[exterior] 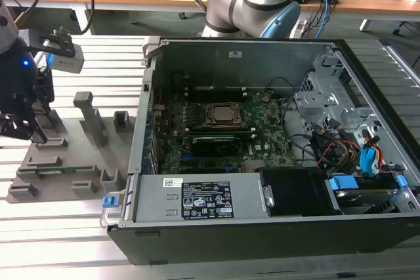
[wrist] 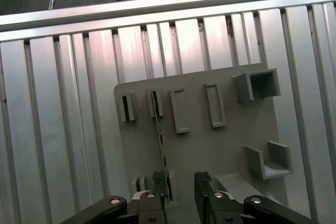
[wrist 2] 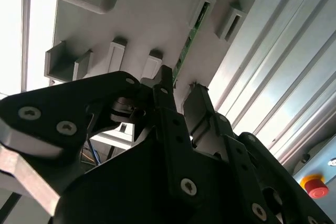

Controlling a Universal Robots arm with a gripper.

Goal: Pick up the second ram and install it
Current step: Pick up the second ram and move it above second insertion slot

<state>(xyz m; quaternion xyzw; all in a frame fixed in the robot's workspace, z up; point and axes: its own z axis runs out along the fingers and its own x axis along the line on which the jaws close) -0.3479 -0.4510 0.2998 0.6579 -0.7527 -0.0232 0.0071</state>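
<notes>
Ram (wrist: 160, 140) on edge in grey holder tray (wrist: 210, 150), end effector (wrist: 181, 192) fingers parted

Arm base (exterior: 252, 1) sits at the back of the exterior view: grey tube, pale-blue joint caps. The wrist end (exterior: 14, 80) hangs at the exterior view's left, with a blue light (exterior: 25, 63) lit on its dark body. Gripper (exterior: 26, 130) points downward. In both wrist views the gripper (wrist: 178, 195) (wrist 2: 181, 98) has its black fingers (wrist: 153, 205) parted, with a clear gap between them.
</notes>
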